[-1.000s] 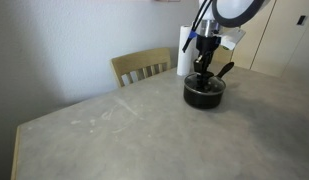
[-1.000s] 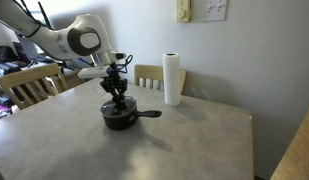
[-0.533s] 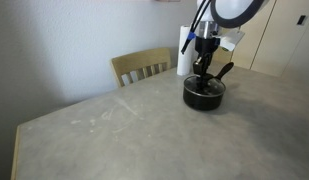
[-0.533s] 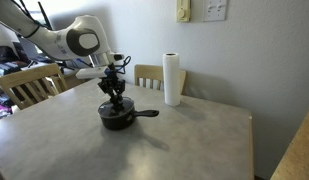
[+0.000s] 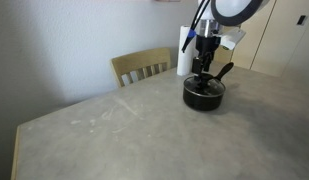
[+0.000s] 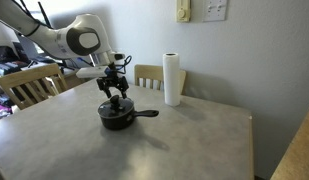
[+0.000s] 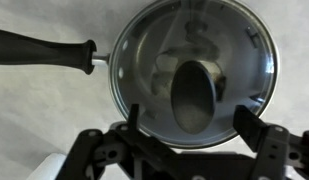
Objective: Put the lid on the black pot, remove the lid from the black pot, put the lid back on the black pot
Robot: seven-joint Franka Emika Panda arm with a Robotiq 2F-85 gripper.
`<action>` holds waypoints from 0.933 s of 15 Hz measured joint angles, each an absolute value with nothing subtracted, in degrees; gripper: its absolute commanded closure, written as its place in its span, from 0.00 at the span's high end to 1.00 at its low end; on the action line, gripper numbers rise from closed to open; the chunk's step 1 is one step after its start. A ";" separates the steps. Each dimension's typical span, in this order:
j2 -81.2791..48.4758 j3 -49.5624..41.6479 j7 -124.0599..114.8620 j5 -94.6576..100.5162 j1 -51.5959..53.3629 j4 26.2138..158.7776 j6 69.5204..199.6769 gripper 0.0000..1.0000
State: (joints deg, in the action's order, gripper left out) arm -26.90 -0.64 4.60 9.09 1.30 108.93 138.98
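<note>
Gripper [image 6: 115,94] open, jaws spread wide over the glass lid [image 7: 144,60]. Lid sits on the black pot [image 6: 118,118] near the table's [image 6: 194,140] far edge.

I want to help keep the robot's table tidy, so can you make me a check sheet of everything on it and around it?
Surface: pale grey table, faint light streaks on it.
Job's things: round clear glass lid with metal rim sits on the small black pot; the pot's long black handle sticks out sideways.
Clutter: tall white paper-towel roll, upright behind the pot.
Grippers: gripper open, jaws spread wide above the lid, holding nothing.
Cables: what looks like a dark cable loop up by the white robot arm.
Surroundings: wooden chairs at the table's edge; wall plates on the wall.
</note>
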 measured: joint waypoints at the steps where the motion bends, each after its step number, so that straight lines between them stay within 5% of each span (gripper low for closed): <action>1: -26.62 -0.58 4.95 7.96 1.00 108.93 138.78 1.00; 14: -14.15 2.99 20.74 -6.76 -4.24 114.01 134.59 1.00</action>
